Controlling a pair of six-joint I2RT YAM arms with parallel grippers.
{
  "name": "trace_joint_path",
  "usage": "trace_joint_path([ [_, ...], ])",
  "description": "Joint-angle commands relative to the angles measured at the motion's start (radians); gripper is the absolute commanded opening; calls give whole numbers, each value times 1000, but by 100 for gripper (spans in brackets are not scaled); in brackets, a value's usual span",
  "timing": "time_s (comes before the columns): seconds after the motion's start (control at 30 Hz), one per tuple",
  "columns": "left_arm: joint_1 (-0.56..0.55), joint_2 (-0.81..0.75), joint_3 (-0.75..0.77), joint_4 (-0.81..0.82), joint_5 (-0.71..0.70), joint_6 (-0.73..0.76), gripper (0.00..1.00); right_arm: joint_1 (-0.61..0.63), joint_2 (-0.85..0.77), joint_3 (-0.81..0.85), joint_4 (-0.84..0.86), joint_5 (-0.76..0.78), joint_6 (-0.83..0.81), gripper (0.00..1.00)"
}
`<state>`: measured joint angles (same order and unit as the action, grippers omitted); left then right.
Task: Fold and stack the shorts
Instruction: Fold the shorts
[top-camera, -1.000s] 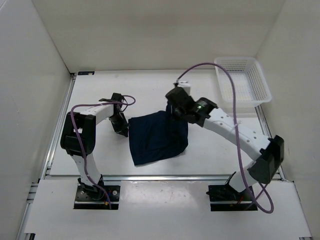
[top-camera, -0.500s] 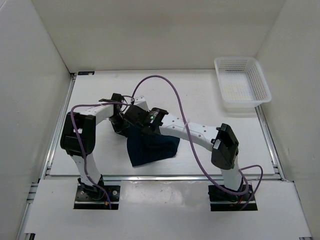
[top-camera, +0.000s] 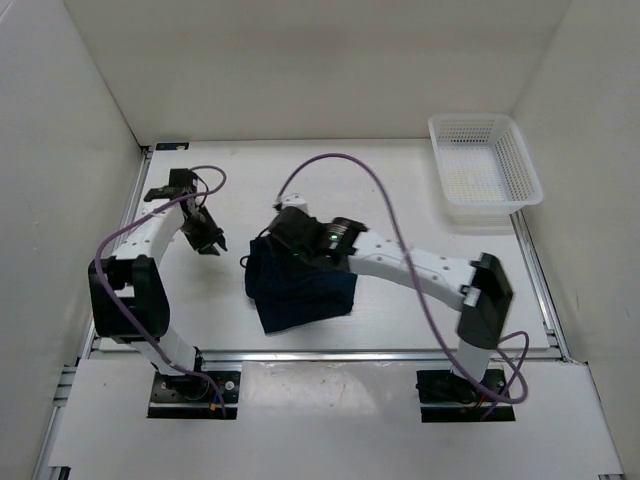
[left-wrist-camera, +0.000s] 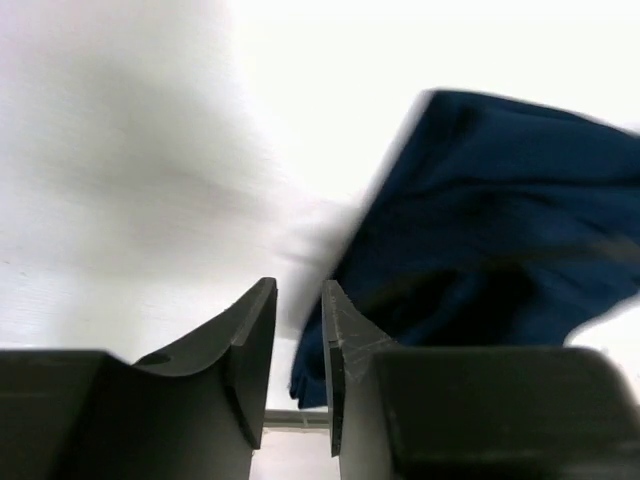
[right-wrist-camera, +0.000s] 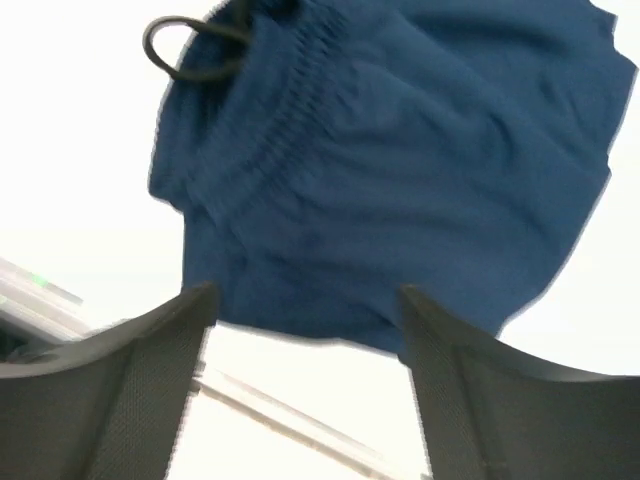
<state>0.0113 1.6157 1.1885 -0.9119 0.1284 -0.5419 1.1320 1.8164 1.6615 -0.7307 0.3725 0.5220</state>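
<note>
Top external view, nearest thing first: where is the garment you must fold?

The dark navy soft-fabric shorts (top-camera: 300, 290) lie in a bunched, partly folded heap on the white table (top-camera: 420, 200), toward its near edge and between your two arms. The heap looks about as wide as it is deep, so I can't give you a clear long axis.

Which arm is nearer?

Your right. Its wrist hangs over the heap's far-left part. In the right wrist view the right jaws stand wide apart with nothing between them. The shorts (right-wrist-camera: 400, 180) fill the ground beneath, with the gathered elastic waistband (right-wrist-camera: 270, 130) and black drawstring loop (right-wrist-camera: 185, 50) toward the upper left.

And the left?

It is well apart from the cloth, out to its left. In the left wrist view the left jaws are all but closed, a thin slit gripping nothing, and the shorts (left-wrist-camera: 500, 220) lie ahead and to their right.

The next move?

My judgement is that the right jaws need only drop onto an edge, while the left must swing rightward first. The white mesh plastic basket (top-camera: 495, 212) sits far off at the back right.
</note>
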Motion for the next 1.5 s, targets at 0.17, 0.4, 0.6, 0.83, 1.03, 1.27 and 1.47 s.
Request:
trace_joint_path([
  [0.17, -212, -97, 191, -125, 2, 142, 21, -227, -273, -370, 92, -112, 130, 22],
  [0.4, -327, 24, 140, -35, 19, 76, 18, -245, -191, -404, 117, -179, 139, 8],
  [0.6, -327, 191, 109, 24, -16, 85, 13, -255, -54, -488, 182, -179, 164, 6],
  [0.83, -327, 213, 100, 34, -38, 95, 12, -278, -14, -434, 146, -307, 162, 21],
  [1.03, -327, 55, 278, -145, -154, 125, 21, -278, -283, -376, -10, 38, 153, 75],
  [1.27, -271, -187, 425, -259, -121, 191, 75, -365, -688, -426, -163, 350, 162, 99],
  [1.47, -226, -427, 395, -259, -70, 201, 71, -650, -885, -554, -242, 304, 127, 100],
])
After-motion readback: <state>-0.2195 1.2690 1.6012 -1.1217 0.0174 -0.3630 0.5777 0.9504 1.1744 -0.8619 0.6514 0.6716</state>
